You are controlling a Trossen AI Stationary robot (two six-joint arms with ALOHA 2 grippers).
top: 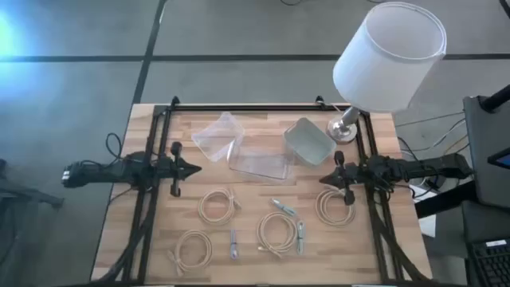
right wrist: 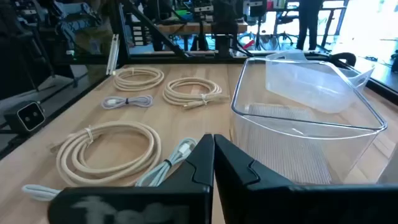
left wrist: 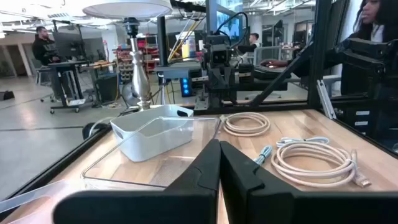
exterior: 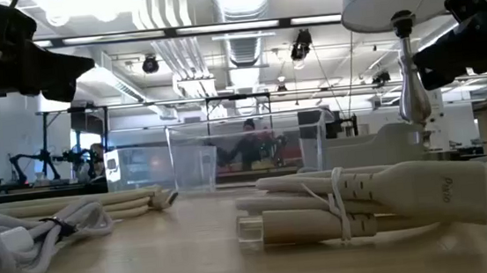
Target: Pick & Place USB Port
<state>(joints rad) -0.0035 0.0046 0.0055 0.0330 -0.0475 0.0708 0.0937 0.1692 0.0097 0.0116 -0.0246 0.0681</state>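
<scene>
Tools first: the left tool (top: 194, 168) sits at nine o'clock on the surface (top: 255, 263), fingers pressed together with nothing between them, and the right tool (top: 328, 177) mirrors it at three o'clock, likewise clenched on nothing, so neither arm has begun a pick and the task looks to be at its very start. Just beyond the left tool, toward the middle, lie a flat clear tray (top: 259, 165) and a tilted clear container (top: 217, 135) at about eleven o'clock; a grey-white bin (top: 307, 142) stands at one o'clock, beside the lamp (top: 382, 64) whose base rests at the surface's far right corner. The USB cables are spread across the near half: a coiled cream cable (top: 218, 204) at seven o'clock close to centre, another coil (top: 192, 249) farther out at seven, a coil (top: 277, 232) at five o'clock, a coil (top: 335, 206) just beside the right tool, and three small grey or pale-blue cables (top: 233, 244) (top: 300, 236) between them. My reading is that the next move calls for one arm to part its fingers, descend over the nearest coil, grip it across the bundle and carry it to one of the containers; which container is meant, I cannot tell.
</scene>
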